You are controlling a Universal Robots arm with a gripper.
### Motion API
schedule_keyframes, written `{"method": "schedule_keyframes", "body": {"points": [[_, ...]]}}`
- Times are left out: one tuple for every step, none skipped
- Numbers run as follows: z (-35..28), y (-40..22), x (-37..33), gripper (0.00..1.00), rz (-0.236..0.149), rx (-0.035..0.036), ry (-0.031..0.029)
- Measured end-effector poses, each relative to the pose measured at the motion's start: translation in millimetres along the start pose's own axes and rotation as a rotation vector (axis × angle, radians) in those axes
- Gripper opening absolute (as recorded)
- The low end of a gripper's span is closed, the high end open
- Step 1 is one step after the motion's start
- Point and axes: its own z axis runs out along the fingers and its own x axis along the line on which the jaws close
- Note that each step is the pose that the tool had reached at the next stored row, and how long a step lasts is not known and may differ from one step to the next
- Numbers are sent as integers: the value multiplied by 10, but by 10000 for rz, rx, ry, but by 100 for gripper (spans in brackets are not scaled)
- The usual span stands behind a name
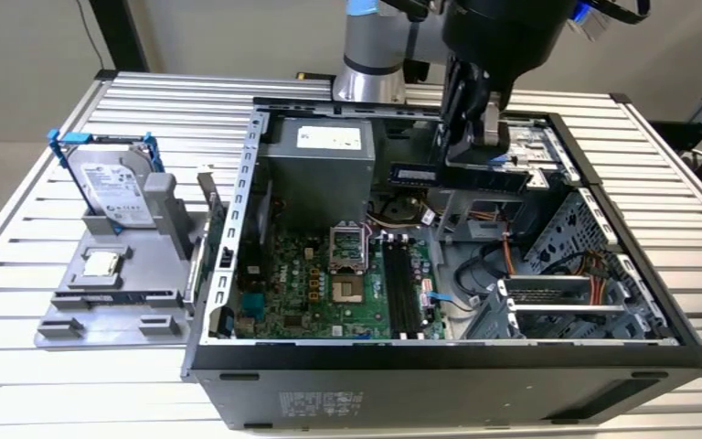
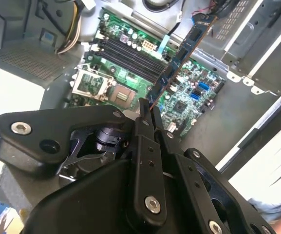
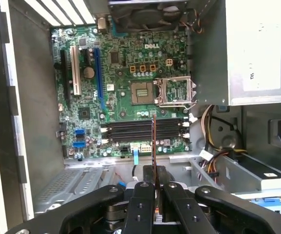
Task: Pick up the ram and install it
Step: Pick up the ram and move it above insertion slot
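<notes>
My gripper (image 1: 479,151) hangs over the back of the open computer case (image 1: 449,352), shut on the ram (image 1: 455,174). The ram is a long, thin, dark circuit stick held level above the motherboard (image 1: 314,293). In the second wrist view the ram (image 2: 179,53) juts out from between the fingertips (image 2: 147,112), slanting across the board. In the first wrist view the ram (image 3: 154,141) appears edge-on, crossing over the black memory slots (image 3: 140,130). Those slots (image 1: 402,293) lie apart from the stick, lower in the case and nearer the front.
A silver hard drive in a blue frame (image 1: 113,187) stands on a grey fixture (image 1: 120,293) at the exterior view's left, with a small square processor chip (image 1: 101,263) beside it. Inside the case are the power supply (image 1: 314,169), the processor socket (image 1: 345,265), cables and a drive cage (image 1: 558,302).
</notes>
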Motion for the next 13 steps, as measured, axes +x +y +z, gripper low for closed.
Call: {"method": "schedule_keyframes", "body": {"points": [[1,2,-21,0,0,0,-1],[1,3,-40,0,0,0,0],[1,5,-60,0,1,0,1],[2,7,-79,0,1,0,0],[2,9,-100,0,1,0,1],[3,11,-119,0,1,0,0],[3,12,-140,0,0,0,-1],[4,14,-160,0,1,0,0],[4,16,-179,0,1,0,0],[4,18,-198,0,0,0,0],[5,19,-219,0,0,0,1],[5,21,-238,0,0,0,0],[6,23,-258,0,0,0,0]]}}
